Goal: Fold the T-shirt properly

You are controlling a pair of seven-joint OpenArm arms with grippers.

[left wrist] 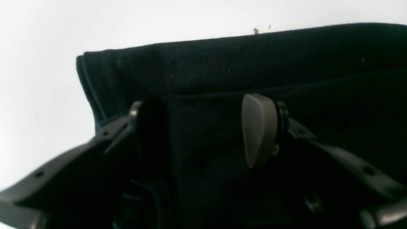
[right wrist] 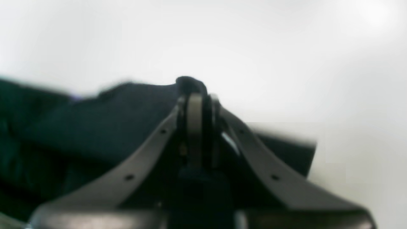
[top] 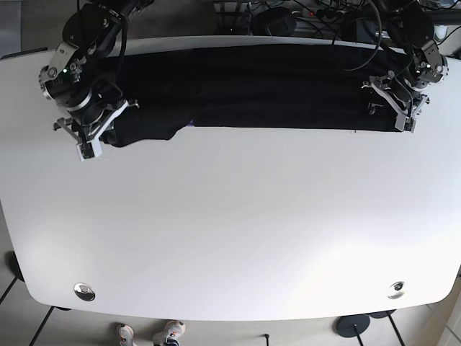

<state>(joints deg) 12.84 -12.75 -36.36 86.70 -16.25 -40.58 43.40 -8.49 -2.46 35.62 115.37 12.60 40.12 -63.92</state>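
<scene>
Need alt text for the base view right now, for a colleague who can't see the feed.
Overhead view: a dark T-shirt lies folded into a long band across the far side of a white table. The right gripper holds its end at image left, the left gripper sits over the opposite end.

The T-shirt point(top: 274, 86) is dark, matt knit cloth, its weave fine and faintly fuzzy with a few pale lint specks in the left wrist view. The surface point(top: 230, 231) is white, smooth and softly glossy, with two round metal-looking discs near its front edge. The left pincer point(left wrist: 203, 130) has a matt grey, rubbery-looking pad and dark, satin plastic arms. The right pincer point(right wrist: 198, 105) looks the same, though blurred.
</scene>
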